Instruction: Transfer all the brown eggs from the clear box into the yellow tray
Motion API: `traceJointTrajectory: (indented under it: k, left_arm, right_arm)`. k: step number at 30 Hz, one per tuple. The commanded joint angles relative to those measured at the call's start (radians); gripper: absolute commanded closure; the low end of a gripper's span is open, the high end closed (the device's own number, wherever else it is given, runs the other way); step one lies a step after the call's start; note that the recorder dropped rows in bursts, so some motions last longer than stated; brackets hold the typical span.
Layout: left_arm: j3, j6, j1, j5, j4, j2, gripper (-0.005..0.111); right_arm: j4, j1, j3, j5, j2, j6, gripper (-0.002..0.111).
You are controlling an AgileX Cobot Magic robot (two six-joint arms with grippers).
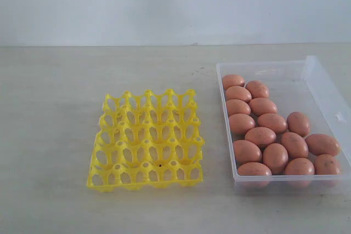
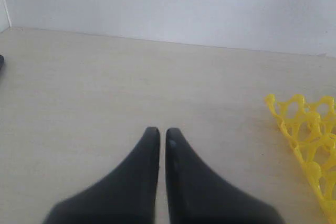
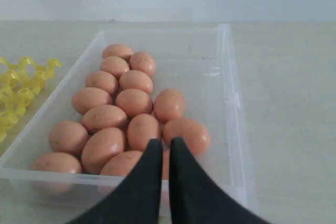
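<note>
Several brown eggs point(image 1: 261, 136) lie packed together in the clear box point(image 1: 323, 89) on the right of the table; the right wrist view looks along them point(image 3: 135, 102) inside the box point(image 3: 231, 98). The yellow tray point(image 1: 147, 141) sits left of the box with every cup bare; a corner of the tray point(image 2: 310, 135) shows in the left wrist view. My left gripper point(image 2: 158, 131) is shut with nothing in it, over bare table left of the tray. My right gripper point(image 3: 165, 142) is shut with nothing in it, just outside the box's near wall. Neither arm shows in the exterior view.
A pale wall runs behind the table point(image 1: 66, 97). Bare tabletop lies left of the tray and in front of both containers. The box's back right corner holds no eggs. A dark object point(image 2: 1, 61) shows at the edge of the left wrist view.
</note>
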Motion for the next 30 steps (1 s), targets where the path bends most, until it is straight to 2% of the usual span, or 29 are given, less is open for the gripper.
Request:
traceJointTrajectory:
  k: [1,5,9,11,14,16,17,18,19,20,21,22,23,24,25,27,29,30]
  left_arm:
    - [0.004,0.004,0.003,-0.010,-0.001,-0.003,0.103]
    - [0.004,0.004,0.003,-0.010,-0.001,-0.003,0.103]
    - [0.004,0.004,0.003,-0.010,-0.001,-0.003,0.103]
    - [0.004,0.004,0.003,-0.010,-0.001,-0.003,0.103]
    - [0.004,0.004,0.003,-0.006,-0.001,-0.003,0.103]
    - [0.004,0.004,0.003,-0.006,-0.001,-0.003,0.103]
    - [0.004,0.004,0.003,-0.006,-0.001,-0.003,0.103]
    - [0.004,0.004,0.003,-0.006,-0.001,-0.003,0.103]
    - [0.004,0.004,0.003,-0.006,-0.001,-0.003,0.103]
    - [0.004,0.004,0.003,-0.006,-0.001,-0.003,0.103]
    - [0.004,0.004,0.003,-0.006,-0.001,-0.003,0.103]
    - [0.004,0.004,0.003,-0.006,-0.001,-0.003,0.103]
    - [0.004,0.004,0.003,-0.006,-0.001,-0.003,0.103]
    - [0.004,0.004,0.003,-0.006,-0.001,-0.003,0.103]
    - [0.004,0.004,0.003,-0.006,-0.001,-0.003,0.103]
    - [0.004,0.004,0.003,-0.006,-0.001,-0.003,0.103]
    - [0.004,0.004,0.003,-0.006,-0.001,-0.003,0.103]
    - [0.004,0.004,0.003,-0.006,-0.001,-0.003,0.103]
  right_arm:
    - [-0.048,-0.005,-0.001,-0.075,-0.005,-0.017,0.108]
    - [-0.036,-0.005,-0.001,-0.166,-0.005,0.010,0.108]
    - [0.212,-0.003,-0.001,-0.320,-0.005,0.257,0.108]
    - [0.367,-0.003,-0.001,-0.347,-0.005,0.414,0.108]
    - [0.486,-0.003,-0.001,-0.381,-0.005,0.533,0.108]
    - [0.548,-0.006,-0.001,-0.836,-0.005,0.496,0.108]
    - [0.801,-0.006,-0.004,-1.299,0.012,0.342,0.108]
    - [0.981,-0.006,-0.052,-1.454,0.064,0.332,0.108]
    - [1.164,0.005,-0.179,-1.453,0.158,0.276,0.108]
    - [1.115,0.020,-0.236,-1.316,0.221,0.166,0.108]
    - [0.724,0.052,-0.360,-0.970,0.375,-0.084,0.108]
    - [0.441,0.068,-0.451,-0.782,0.455,-0.168,0.108]
    - [0.183,0.089,-0.555,-0.609,0.566,-0.144,0.108]
    - [0.024,0.112,-0.640,-0.489,0.679,-0.079,0.108]
    - [-0.170,0.138,-0.800,-0.295,0.835,0.020,0.108]
    - [-0.368,0.155,-1.028,0.080,1.111,0.007,0.108]
    - [-0.372,0.144,-1.197,0.331,1.347,-0.015,0.108]
    - [-0.305,0.136,-1.268,0.425,1.442,-0.031,0.108]
